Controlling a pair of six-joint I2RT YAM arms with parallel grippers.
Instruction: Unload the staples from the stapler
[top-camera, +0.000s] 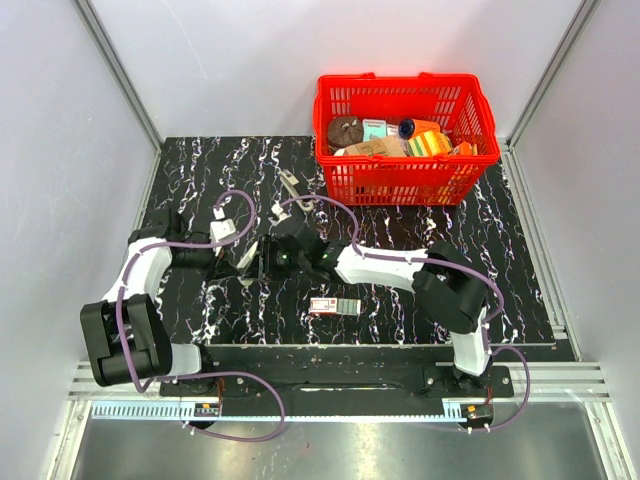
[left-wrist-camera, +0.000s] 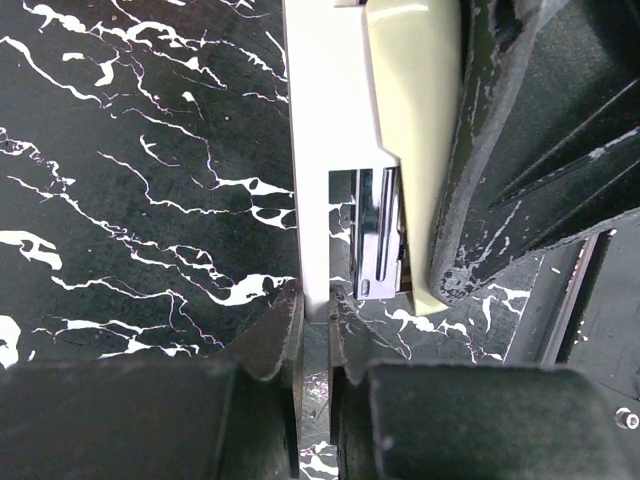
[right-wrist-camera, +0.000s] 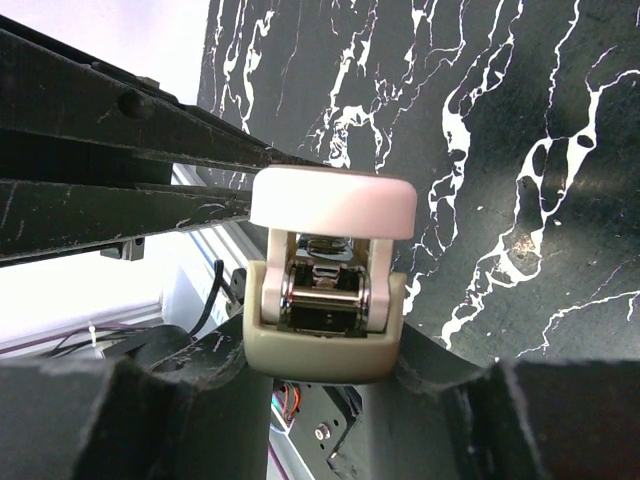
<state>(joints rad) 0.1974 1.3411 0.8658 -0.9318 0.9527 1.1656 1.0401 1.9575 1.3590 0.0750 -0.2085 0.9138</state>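
Note:
The stapler (top-camera: 262, 258) has a white top cover and a beige base, and both grippers hold it well above the table. My left gripper (left-wrist-camera: 317, 305) is shut on the end of the white top cover (left-wrist-camera: 320, 150). The cover is swung away from the beige base (left-wrist-camera: 415, 120), and the metal staple magazine (left-wrist-camera: 375, 235) shows between them. My right gripper (right-wrist-camera: 322, 350) is shut on the beige base (right-wrist-camera: 320, 340) at the hinge end, with the white cover (right-wrist-camera: 333, 200) above it. I cannot tell whether staples lie in the magazine.
A red basket (top-camera: 405, 175) with several items stands at the back right. A small red-and-white box (top-camera: 334, 306) lies on the black marble table (top-camera: 500, 260) in front of the right arm. A small pale object (top-camera: 290, 182) lies left of the basket.

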